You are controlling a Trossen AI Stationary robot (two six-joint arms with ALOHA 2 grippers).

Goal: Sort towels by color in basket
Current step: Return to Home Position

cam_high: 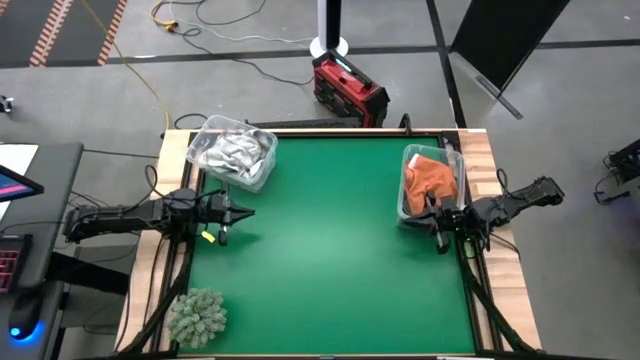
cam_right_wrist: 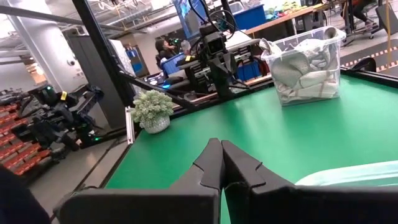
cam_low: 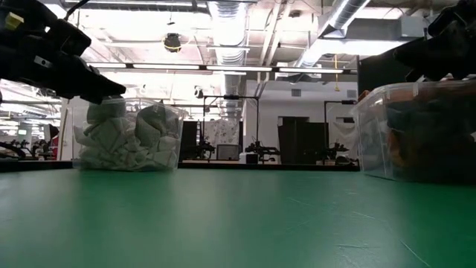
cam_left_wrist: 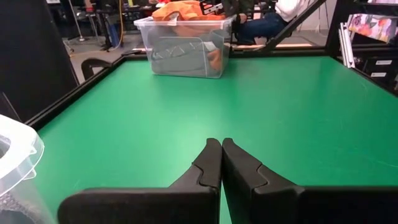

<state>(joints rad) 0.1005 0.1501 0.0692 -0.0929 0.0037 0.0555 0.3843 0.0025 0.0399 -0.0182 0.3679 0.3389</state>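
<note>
Near-left corner of the green surface: fuzzy clump, alone. Farther in, left claw hangs over the left edge, fingers pressed together, empty, just on the near side of the left bin. Right claw at the right edge, also closed and empty, beside the near end of the right bin. Left bin sits at the far-left corner and holds the pale towels. Right bin, along the right edge, shows a rust-orange towel on top. The left wrist view looks across to the right bin and adds what the high view hides: a dark grey towel under the orange one. The right wrist view shows the pale towels piled to the left bin's rim, and the clump in a small pot. The low view shows the white and light grey cloths pressed against the bin wall.
</note>
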